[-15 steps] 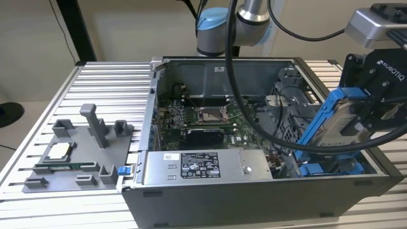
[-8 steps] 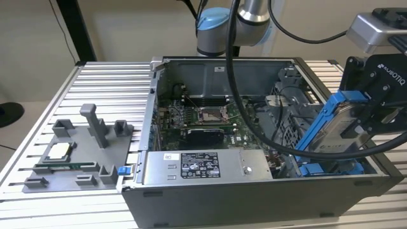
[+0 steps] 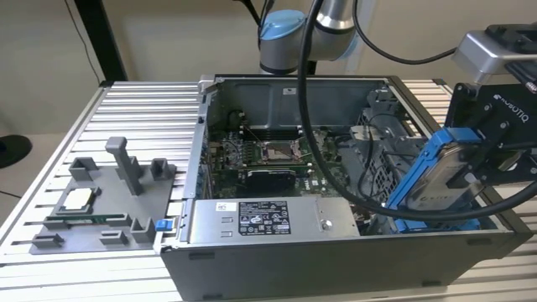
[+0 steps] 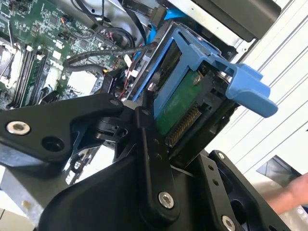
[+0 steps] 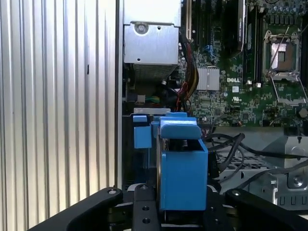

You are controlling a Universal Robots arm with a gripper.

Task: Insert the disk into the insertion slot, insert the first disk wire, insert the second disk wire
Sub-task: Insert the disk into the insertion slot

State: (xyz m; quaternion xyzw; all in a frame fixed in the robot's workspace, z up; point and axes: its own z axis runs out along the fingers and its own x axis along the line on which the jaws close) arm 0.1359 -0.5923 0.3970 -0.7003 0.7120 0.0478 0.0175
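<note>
"Holding anything at the moment, are we?"

"We are. Our gripper has its fingers clamped on the disk, one on each side of its blue carrier frame."

"And where do we see it against the computer case?"

"Over the case's open top, at the exterior view's right. It hangs tilted, its lower end down near a blue part in the lower right corner of the case. We cannot tell whether the two touch. The disk is not yet seated in any slot that we can make out."

"What do we get from the wrist?"

"In the second wrist view the disk shows us its green circuit board and a row of connector contacts, with the carrier's blue tab jutting past them. In the first wrist view we look along the carrier, with black finger links on either side of it and the motherboard beyond."

"Anything else around us?"

"The power-supply box lies along the case's near edge, lower middle of the exterior view. Thick black cables sweep down across the case. A grey fixture sits on the slatted table at the exterior view's left, well apart from the disk."
</note>
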